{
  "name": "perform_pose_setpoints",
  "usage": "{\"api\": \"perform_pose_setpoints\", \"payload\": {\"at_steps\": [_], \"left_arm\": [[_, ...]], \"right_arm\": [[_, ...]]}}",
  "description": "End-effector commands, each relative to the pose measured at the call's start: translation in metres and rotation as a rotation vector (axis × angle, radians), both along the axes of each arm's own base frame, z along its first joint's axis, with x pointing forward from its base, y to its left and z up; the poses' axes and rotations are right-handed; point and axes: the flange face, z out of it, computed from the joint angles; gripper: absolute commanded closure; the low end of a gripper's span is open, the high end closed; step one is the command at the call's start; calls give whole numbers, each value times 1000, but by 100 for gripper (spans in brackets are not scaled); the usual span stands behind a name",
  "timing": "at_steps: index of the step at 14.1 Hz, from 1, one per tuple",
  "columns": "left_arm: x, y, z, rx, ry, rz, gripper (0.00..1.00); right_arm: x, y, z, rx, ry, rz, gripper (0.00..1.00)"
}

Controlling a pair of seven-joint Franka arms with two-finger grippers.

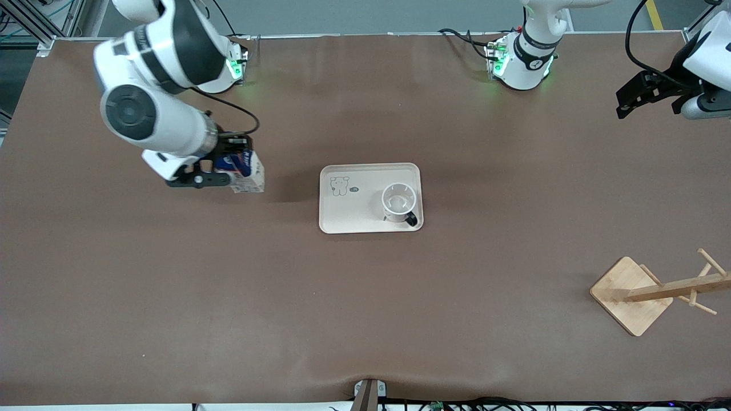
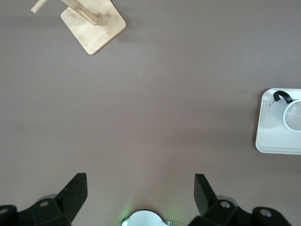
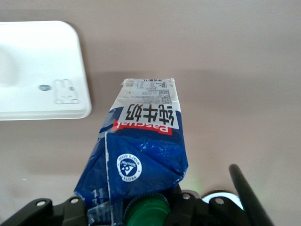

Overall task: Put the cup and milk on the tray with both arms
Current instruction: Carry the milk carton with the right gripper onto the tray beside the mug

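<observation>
milk (image 1: 246,171) | clamped in right gripper (image 1: 220,171), frame left | tray (image 1: 354,220) with cup (image 1: 398,201) at centre | left gripper (image 1: 642,94) spread, idle

Robotics lab bench. Two Franka arms bolted at 12 o'clock, right arm (image 1: 154,108) and left arm (image 1: 531,51), bases lit green. Brown mat table (image 1: 365,319), loose cables (image 1: 634,34) along the edge, aluminium framing (image 1: 34,23) at 10 o'clock.
</observation>
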Motion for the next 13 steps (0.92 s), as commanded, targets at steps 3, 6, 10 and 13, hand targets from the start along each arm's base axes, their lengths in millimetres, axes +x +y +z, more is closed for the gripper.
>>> {"api": "perform_pose_setpoints", "payload": {"at_steps": [3, 6, 10, 13], "left_arm": [[0, 1, 9, -6, -8, -13, 0], [2, 3, 4, -4, 7, -10, 0], [1, 7, 4, -4, 17, -15, 0], [1, 6, 4, -9, 16, -23, 0]], "right_arm": [[-1, 110, -31, -10, -15, -65, 100], [0, 139, -59, -10, -58, -107, 100], [-6, 196, -91, -16, -82, -92, 100], [-19, 217, -99, -35, -82, -108, 100]]}}
